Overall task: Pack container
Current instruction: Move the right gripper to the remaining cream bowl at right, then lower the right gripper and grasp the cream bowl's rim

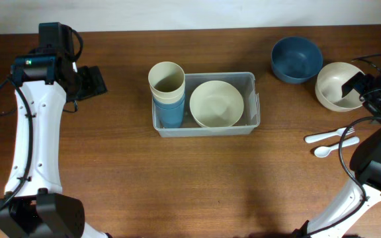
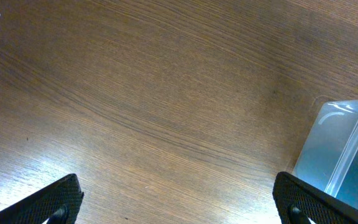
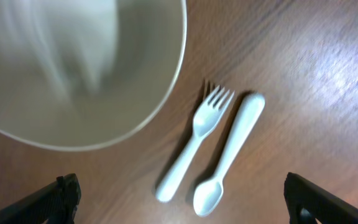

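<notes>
Near the middle of the wooden surface (image 1: 111, 172) we see the container (image 1: 207, 131), a clear rectangular bin lying with its long side across the overhead view. At its left end sits a stack of cups (image 1: 167, 99), a cream one nested on top of blue; we cannot tell whether the stack is upright or leaning. Just beside it, a cream bowl (image 1: 216, 103) fills the right part of the bin.

Well to the left of the bin, the left pincer (image 2: 176, 202) hovers over bare wood with its fingers spread wide and nothing between them. Its wrist view catches only a corner of the container at the right edge.

At the far right, a blue bowl (image 1: 297, 58) sits just beside a second cream bowl (image 1: 333, 89). The right pincer (image 3: 182, 202) hangs by that second bowl, its fingers wide apart and empty. Near the bowl, a white fork (image 3: 194, 146) and a white spoon (image 3: 229, 155) lie side by side on the wood.
</notes>
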`<state>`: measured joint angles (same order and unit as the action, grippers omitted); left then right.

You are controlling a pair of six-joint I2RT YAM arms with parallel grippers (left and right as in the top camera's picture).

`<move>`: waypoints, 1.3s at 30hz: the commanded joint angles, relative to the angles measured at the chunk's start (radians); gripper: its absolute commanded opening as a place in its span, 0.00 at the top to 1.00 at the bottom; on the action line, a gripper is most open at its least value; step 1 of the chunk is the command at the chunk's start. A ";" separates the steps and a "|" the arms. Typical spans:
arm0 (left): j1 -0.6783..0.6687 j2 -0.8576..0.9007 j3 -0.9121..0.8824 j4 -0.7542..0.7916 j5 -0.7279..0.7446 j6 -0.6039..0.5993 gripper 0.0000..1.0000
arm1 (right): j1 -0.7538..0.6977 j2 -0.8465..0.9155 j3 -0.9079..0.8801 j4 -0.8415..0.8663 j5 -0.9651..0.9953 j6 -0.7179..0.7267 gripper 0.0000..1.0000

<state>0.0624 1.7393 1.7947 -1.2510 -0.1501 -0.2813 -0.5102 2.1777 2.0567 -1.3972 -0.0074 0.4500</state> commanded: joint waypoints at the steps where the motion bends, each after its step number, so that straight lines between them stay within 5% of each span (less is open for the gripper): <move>1: 0.004 0.000 -0.010 0.002 -0.004 -0.010 0.00 | -0.004 -0.011 -0.005 0.034 0.009 0.016 0.01; 31: 0.004 0.000 -0.010 0.002 -0.004 -0.010 0.00 | -0.061 0.172 -0.006 0.235 -0.087 -0.027 0.01; 39: 0.004 0.000 -0.010 0.002 -0.004 -0.010 0.00 | -0.060 0.206 -0.006 0.247 -0.090 -0.027 0.11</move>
<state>0.0624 1.7393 1.7947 -1.2510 -0.1501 -0.2817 -0.5716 2.3447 2.0567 -1.1534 -0.0841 0.4309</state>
